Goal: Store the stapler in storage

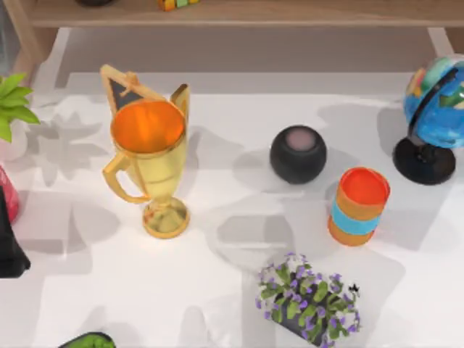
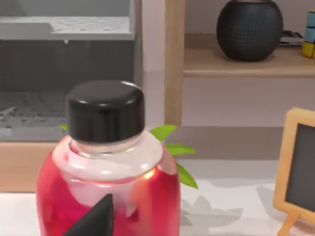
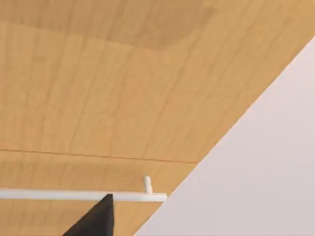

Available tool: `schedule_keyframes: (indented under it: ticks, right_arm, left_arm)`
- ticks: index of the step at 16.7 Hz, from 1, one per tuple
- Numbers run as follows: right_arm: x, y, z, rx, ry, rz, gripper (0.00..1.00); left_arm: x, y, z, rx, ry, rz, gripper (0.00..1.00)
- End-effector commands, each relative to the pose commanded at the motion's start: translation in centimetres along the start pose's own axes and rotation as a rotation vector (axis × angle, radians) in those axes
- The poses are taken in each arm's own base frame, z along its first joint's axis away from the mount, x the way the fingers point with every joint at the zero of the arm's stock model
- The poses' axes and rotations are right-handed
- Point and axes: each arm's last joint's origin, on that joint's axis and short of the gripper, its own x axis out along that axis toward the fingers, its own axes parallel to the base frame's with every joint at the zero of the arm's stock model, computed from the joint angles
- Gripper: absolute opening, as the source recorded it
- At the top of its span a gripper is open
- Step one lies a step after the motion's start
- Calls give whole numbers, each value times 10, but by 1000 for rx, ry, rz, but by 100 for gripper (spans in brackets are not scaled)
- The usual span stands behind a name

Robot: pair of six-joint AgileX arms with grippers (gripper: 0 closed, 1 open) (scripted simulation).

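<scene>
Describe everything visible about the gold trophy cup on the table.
The gold trophy cup stands upright on the white table, toward the top view's left. It looks like shiny metal, with an orange inside, two curved side handles, a narrow stem and a round foot. A small wooden-framed chalkboard stands just behind it; whether they touch is unclear.

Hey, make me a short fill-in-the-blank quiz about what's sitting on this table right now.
1. The gold trophy is ____ inside.
2. The striped cup stands on the table's ____ side.
3. The red bottle has a ____ cap.
4. The globe stands on a ____ base.

Missing words: orange; right; black; black
</scene>
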Motion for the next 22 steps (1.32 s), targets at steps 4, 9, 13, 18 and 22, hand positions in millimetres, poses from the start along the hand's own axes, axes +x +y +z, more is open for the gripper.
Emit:
schedule_keyframes:
  ticks: [4, 9, 13, 18, 22]
  right_arm:
    - [-29, -30, -4, -199, -339, -188, 100]
    - [-31, -36, -84, -555, -527, -373, 100]
    - [-31, -10, -188, -845, -518, -452, 100]
    - [-37, 63, -290, -1102, -489, -358, 100]
    - [-35, 117, -315, -1196, -561, -214, 100]
  left_arm:
    - [0, 0, 0, 0, 0, 0, 100]
    - [0, 0, 0, 0, 0, 0, 100]
    - [0, 0, 0, 0, 0, 0, 100]
    - [0, 0, 0, 0, 0, 0, 100]
    - [0, 0, 0, 0, 0, 0, 100]
